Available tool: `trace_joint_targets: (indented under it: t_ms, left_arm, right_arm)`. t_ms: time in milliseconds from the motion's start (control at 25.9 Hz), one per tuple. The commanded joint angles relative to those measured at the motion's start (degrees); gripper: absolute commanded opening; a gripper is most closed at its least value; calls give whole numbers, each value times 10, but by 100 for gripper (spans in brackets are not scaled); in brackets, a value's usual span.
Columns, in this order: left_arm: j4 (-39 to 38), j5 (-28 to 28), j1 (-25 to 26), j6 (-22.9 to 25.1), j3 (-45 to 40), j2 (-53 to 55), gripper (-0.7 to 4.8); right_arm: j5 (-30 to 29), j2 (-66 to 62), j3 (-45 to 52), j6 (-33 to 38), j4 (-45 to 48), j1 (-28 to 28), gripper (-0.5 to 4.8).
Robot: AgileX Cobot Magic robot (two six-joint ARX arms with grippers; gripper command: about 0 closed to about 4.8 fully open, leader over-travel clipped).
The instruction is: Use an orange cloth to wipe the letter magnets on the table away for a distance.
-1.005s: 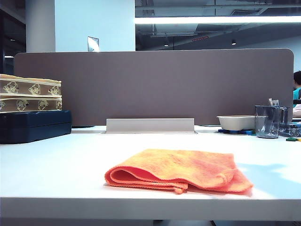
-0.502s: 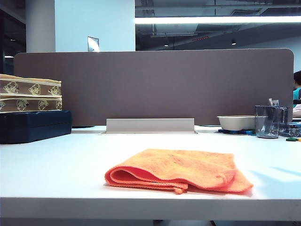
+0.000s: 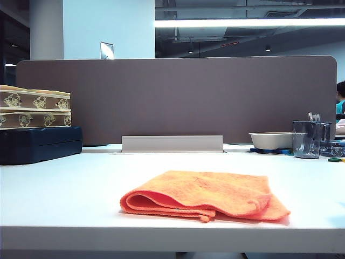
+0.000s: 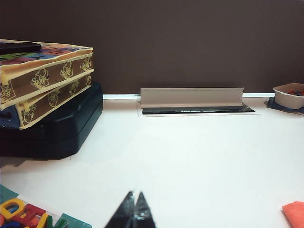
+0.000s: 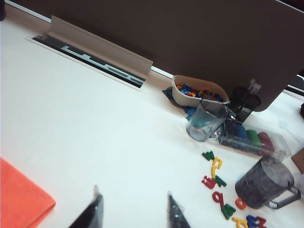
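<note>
orange cloth point(image 5: 21, 197) cropped; right fingers point(image 5: 135, 211) apart over table point(image 5: 95, 123), left fingers point(image 4: 134, 209) together

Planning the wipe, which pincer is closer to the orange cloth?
Cannot tell. Each wrist view shows just a cloth corner: beside the open right pincer, and off to the side of the shut left pincer.

The white table point(image 3: 64, 199) carries the folded orange cloth point(image 3: 207, 195) near its front edge. Measured from that cloth, a dark case point(image 3: 40, 143) sits far off to the left rear, a grey cable flap point(image 3: 172, 143) directly behind, and a cream bowl point(image 3: 270, 140) and smoky cup point(image 3: 306, 139) to the right rear. The letter magnets point(image 5: 219, 183) lie scattered right of the cloth, beside a dark mug point(image 5: 264, 183).
</note>
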State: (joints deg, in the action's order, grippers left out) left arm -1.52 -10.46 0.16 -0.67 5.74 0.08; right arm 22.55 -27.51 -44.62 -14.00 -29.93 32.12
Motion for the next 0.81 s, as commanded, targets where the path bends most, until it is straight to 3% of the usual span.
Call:
trace_joint_targets:
  t_ms: [39, 271, 618, 812]
  left_arm:
    - [3, -3, 0, 4, 4, 0, -3]
    - [3, -4, 0, 4, 4, 0, -3]
    - [-1, -14, 0, 4, 4, 0, -3]
    - [-6, -14, 0, 4, 4, 0, -3]
  right_arm:
    - [3, 25, 35, 1, 14, 0, 171]
    - [3, 71, 138, 8, 41, 0, 171]
    - [9, 78, 261, 82, 216, -1, 171]
    - [10, 74, 289, 96, 263, -1, 170]
